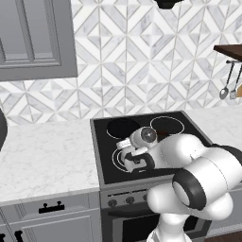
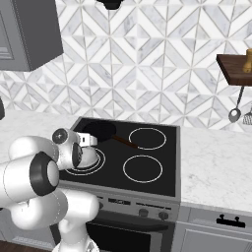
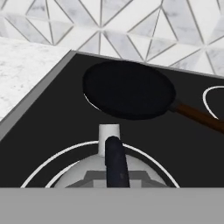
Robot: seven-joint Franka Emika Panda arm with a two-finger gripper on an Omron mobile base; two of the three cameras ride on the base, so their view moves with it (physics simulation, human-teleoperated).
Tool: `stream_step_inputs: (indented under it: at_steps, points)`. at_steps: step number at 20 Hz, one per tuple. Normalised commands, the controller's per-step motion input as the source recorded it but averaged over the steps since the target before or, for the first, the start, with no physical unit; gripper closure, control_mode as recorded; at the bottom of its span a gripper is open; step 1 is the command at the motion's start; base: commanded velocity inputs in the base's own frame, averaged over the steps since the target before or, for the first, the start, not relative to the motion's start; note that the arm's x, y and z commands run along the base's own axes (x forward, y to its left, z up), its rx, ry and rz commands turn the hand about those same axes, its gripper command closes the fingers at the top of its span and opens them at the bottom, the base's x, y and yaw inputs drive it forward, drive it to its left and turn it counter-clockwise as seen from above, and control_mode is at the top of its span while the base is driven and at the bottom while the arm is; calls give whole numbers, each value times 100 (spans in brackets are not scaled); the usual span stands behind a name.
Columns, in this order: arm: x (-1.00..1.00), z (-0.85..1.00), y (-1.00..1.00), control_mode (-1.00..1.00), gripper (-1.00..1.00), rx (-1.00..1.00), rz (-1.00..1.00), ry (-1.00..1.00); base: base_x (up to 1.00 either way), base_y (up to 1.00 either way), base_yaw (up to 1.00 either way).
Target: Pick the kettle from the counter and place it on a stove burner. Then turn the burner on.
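The kettle (image 3: 114,173) sits on the stove burner (image 2: 84,162), inside its two concentric white rings, at the front corner of the black glass nearest the counter (image 1: 45,156). From my station I read this as the end of the placing step: the rings are white, not glowing, so the burner looks off. The gripper (image 3: 114,162) is clenched on the kettle from above; in the hand view a dark finger lies along the top of the dome, just in front of the pale lid knob. In the left base view the wrist hangs directly over the burner and hides most of the kettle.

Next, I judge, the fingers must let go and lift clear without tipping the kettle. Then the hand has to go down to the knobs (image 2: 143,212) on the panel below the burner and turn the right one. I can't tell from here which knob serves this burner.

The kettle looks small, squat and silvery-white, upright as far as I can see. The black pan (image 3: 128,94) rests behind the burner on the rear ring, its brown handle angled away.
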Motion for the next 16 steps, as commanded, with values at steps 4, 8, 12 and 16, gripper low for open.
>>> stream_step_inputs:
  at_steps: [4, 8, 12, 16]
  points:
    - [0, 0, 0, -100, -100, 0, 0, 0, 0, 0, 0]
    - [0, 0, 0, -100, -100, 0, 0, 0, 0, 0, 0]
    - [0, 0, 0, -100, -100, 0, 0, 0, 0, 0, 0]
    - [-2, 0, 0, -100, -100, 0, 0, 0, 0, 0, 0]
